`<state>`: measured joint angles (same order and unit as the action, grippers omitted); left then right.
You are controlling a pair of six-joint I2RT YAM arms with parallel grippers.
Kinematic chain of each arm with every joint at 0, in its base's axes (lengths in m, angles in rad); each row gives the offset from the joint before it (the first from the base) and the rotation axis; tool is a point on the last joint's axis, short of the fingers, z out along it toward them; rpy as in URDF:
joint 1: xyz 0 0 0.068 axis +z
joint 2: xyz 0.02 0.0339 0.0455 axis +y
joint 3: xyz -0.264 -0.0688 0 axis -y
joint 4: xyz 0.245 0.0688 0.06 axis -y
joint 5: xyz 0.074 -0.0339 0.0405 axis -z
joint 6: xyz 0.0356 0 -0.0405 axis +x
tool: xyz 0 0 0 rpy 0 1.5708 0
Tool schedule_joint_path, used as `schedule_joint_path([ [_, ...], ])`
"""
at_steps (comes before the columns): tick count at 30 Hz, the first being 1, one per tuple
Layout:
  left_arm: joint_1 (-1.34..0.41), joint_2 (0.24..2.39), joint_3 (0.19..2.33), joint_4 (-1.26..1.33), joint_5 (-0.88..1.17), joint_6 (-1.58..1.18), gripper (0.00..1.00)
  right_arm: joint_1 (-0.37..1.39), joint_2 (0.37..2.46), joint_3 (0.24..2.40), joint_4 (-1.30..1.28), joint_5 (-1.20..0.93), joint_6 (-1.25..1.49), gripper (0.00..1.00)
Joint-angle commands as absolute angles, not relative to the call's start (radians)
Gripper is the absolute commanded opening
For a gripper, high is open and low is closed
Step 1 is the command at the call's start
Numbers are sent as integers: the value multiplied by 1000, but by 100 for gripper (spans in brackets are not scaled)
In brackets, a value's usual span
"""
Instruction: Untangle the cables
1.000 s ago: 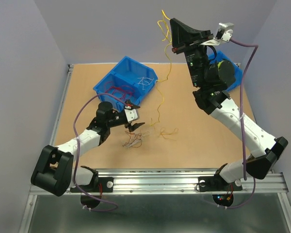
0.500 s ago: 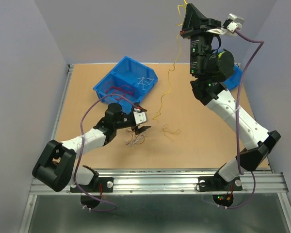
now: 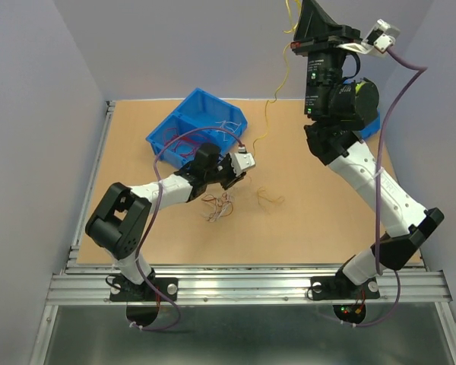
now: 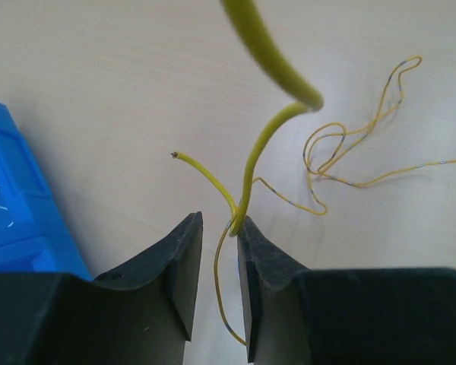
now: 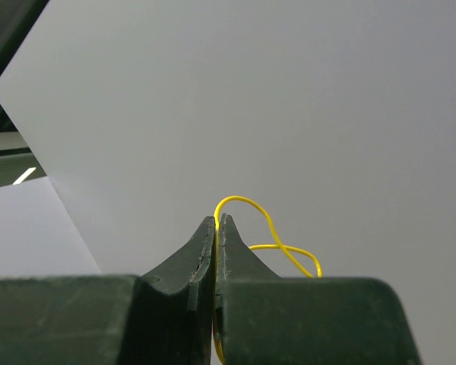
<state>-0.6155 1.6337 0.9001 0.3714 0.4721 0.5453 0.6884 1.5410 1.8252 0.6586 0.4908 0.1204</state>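
Note:
My right gripper (image 3: 295, 42) (image 5: 216, 220) is raised high at the back and is shut on a yellow cable (image 3: 267, 114) (image 5: 270, 228), which hangs down toward the table. Its lower end (image 4: 257, 156) passes between the fingers of my left gripper (image 3: 247, 156) (image 4: 219, 220). Those jaws stand narrowly apart, and the cable touches only the right finger (image 4: 251, 243). A small bunch of mixed cables (image 3: 219, 205) lies on the table just below the left gripper. One loose yellow cable (image 3: 270, 198) (image 4: 342, 152) lies to its right.
A blue divided bin (image 3: 197, 122) (image 4: 15, 220) holding red and white wires stands at the back left, close to the left arm. A second blue bin (image 3: 371, 125) shows behind the right arm. Grey walls enclose the wooden table (image 3: 319, 228).
My left gripper left the bunch, moved down and right to the hanging yellow cable, and narrowed its jaws round it. The right gripper rose further with the cable.

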Motion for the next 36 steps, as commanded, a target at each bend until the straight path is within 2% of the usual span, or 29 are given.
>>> schedule_joint_path([
  [1,-621,1644,965,296,426,505,36,689,1514,1927,710,518,77,0],
  [3,-621,1640,962,288,428,506,36,690,1500,1931,712,537,60,0],
  [6,-618,1643,974,255,416,502,26,689,1462,1940,716,578,35,1],
  [7,-618,1643,979,255,416,502,26,689,1462,1940,718,589,31,1],
  [10,-600,1644,983,247,433,486,0,689,1433,1945,742,617,11,0],
  [14,-551,1651,1002,221,498,445,0,689,1416,1959,811,679,-70,1],
  [20,-379,1666,1046,155,667,391,0,689,1370,1957,874,729,-143,1],
  [23,-333,1616,1020,156,676,384,0,689,1347,1944,910,747,-193,1],
  [25,-325,1553,974,222,637,373,0,690,1341,1945,928,758,-251,1],
  [29,-293,1454,922,320,427,293,0,689,1336,1948,962,796,-334,1],
  [36,-166,1284,809,481,367,163,0,690,1290,1887,1067,842,-385,1],
])
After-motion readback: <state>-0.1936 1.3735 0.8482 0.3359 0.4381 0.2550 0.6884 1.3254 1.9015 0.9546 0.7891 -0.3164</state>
